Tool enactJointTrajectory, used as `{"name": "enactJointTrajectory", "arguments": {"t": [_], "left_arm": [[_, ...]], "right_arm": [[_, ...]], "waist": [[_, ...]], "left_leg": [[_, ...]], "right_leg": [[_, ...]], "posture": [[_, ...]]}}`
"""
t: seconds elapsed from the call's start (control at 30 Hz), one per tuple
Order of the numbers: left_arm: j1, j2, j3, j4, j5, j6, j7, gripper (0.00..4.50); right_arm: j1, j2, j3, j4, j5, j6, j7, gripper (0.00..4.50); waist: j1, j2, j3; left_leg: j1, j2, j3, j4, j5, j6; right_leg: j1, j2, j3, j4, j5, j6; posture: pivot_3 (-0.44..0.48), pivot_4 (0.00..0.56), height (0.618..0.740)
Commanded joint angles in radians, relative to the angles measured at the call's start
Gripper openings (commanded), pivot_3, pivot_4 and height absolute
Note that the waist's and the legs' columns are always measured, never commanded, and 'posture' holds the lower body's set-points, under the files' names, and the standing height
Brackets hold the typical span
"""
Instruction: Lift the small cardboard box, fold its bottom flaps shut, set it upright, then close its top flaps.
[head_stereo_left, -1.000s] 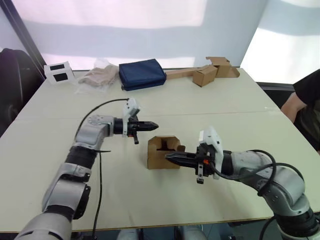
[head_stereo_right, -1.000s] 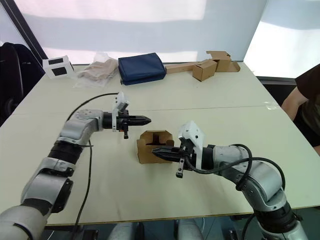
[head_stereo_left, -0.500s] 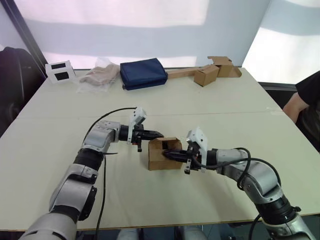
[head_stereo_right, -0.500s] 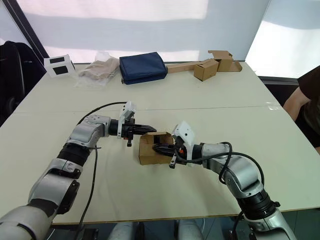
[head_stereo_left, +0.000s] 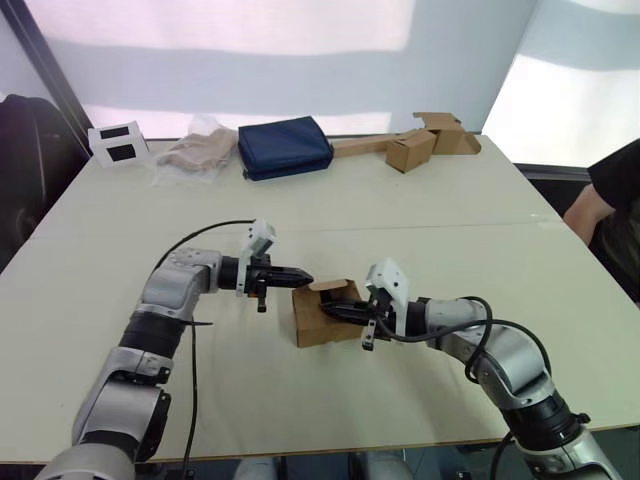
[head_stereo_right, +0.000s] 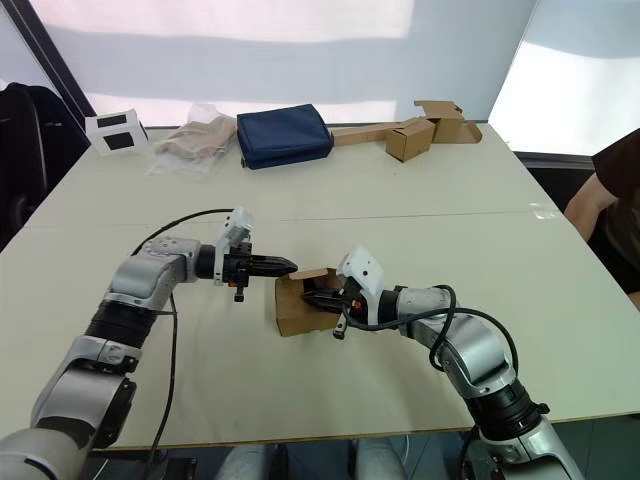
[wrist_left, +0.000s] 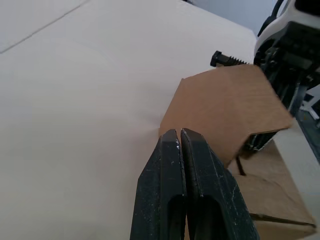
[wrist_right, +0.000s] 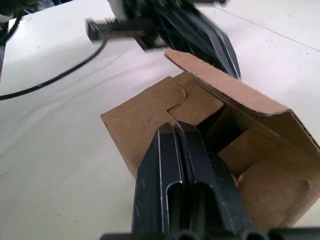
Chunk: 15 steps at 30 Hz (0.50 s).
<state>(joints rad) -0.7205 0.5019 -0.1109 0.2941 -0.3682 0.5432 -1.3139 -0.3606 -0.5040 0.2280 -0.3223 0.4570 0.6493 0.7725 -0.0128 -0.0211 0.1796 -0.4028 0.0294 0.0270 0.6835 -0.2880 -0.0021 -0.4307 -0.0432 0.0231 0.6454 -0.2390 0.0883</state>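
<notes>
The small cardboard box (head_stereo_left: 322, 318) lies on the table's near middle, between my two grippers. My left gripper (head_stereo_left: 306, 281) is shut and empty, its tips just off the box's upper left corner (wrist_left: 170, 120). From the other side, my right gripper (head_stereo_left: 334, 309) is shut with its fingers (wrist_right: 192, 165) pushed in at the box's open side. Their tips rest against notched flaps (wrist_right: 155, 107) folded across, with a dark gap beside them. One flap (wrist_right: 240, 97) stands out over the right fingers. I cannot tell which flaps are top or bottom.
Along the far edge lie a dark blue pouch (head_stereo_left: 285, 147), smaller tan boxes with a long cardboard strip (head_stereo_left: 412, 150), a clear bag of beige material (head_stereo_left: 196, 153) and a white card stand (head_stereo_left: 118, 144). A person (head_stereo_left: 612, 205) sits at the right edge.
Both grippers closed in on the box from either side, and the right fingers went into its open side. In the last half second the left gripper drew back slightly.
</notes>
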Motion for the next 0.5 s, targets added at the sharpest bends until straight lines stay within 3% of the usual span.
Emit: {"name": "enactJointTrajectory", "arguments": {"t": [0.03,0.2,0.5], "left_arm": [[0.041,0.058,0.044,-0.175,-0.078,0.075,-0.016,0.08],[0.133,0.121,0.027,-0.314,-0.107,0.094,-0.023,0.08],[0.165,0.086,-0.068,-0.282,-0.027,-0.003,0.014,0.08]], "right_arm": [[0.003,-0.003,-0.027,-0.041,0.009,0.004,-0.002,0.00],[0.008,-0.022,-0.029,-0.040,-0.001,-0.001,0.008,0.00],[0.013,-0.045,-0.067,-0.078,0.026,0.025,0.012,0.00]], "waist": [[0.000,0.000,0.000],[-0.001,0.000,0.000],[0.002,0.000,0.000]], "left_leg": [[0.000,0.000,0.000,0.000,0.000,0.000],[0.000,0.000,0.000,0.000,0.000,0.000],[0.000,0.000,0.001,0.000,0.000,0.000]], "right_leg": [[0.000,0.000,0.000,0.000,0.000,0.000],[0.000,-0.001,0.000,0.000,0.000,-0.001],[0.000,-0.001,0.000,0.000,-0.001,-0.003]], "posture": [[0.000,0.150,0.740],[0.000,0.150,0.740],[0.000,0.150,0.740]]}}
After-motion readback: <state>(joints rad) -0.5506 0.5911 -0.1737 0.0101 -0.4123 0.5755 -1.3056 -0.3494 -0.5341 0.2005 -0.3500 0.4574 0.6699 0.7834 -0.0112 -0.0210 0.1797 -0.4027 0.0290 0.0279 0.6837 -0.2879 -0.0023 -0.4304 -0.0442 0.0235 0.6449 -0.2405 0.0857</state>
